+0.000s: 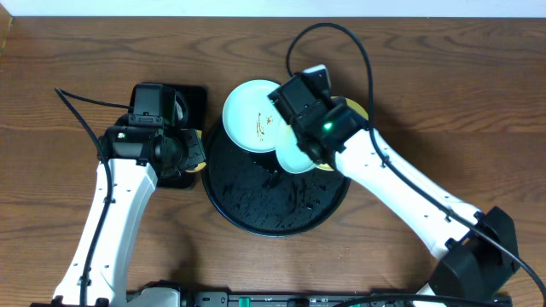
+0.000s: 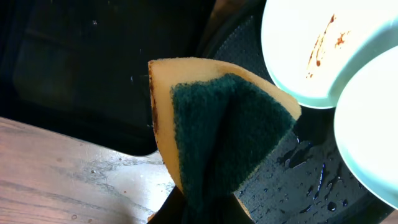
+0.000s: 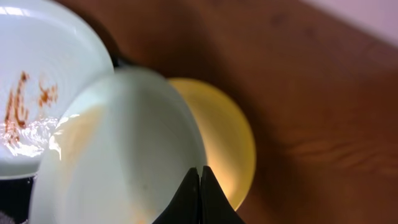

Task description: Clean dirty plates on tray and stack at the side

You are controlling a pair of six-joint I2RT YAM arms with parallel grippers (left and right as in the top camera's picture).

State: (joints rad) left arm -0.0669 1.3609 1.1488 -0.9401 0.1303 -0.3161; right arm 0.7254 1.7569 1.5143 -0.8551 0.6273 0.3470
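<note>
Surface: brown wooden table (image 1: 68,51), both arms in over it.
Round black tray (image 1: 256,209): dead centre, wet and glossy.
Rectangular black tray (image 1: 194,98): at its 10 o'clock.
Smeared mint plate (image 1: 247,115): overhanging the round tray's rim at 12 o'clock, brown streaks showing.
Plain mint plate (image 1: 294,155): 2 o'clock, tilted, overlapping the smeared one.
Yellow plate (image 3: 230,137): on the table, partly beneath it.
Right gripper (image 3: 200,186): jaws pinched on the plain plate's rim.
Left gripper (image 2: 199,214): 9 o'clock, clamped on a yellow-and-green sponge (image 2: 217,137).

Robot lab bench: two white arms (image 1: 401,192) at a brown wooden table (image 1: 60,60), loose black cables (image 1: 337,30).
</note>
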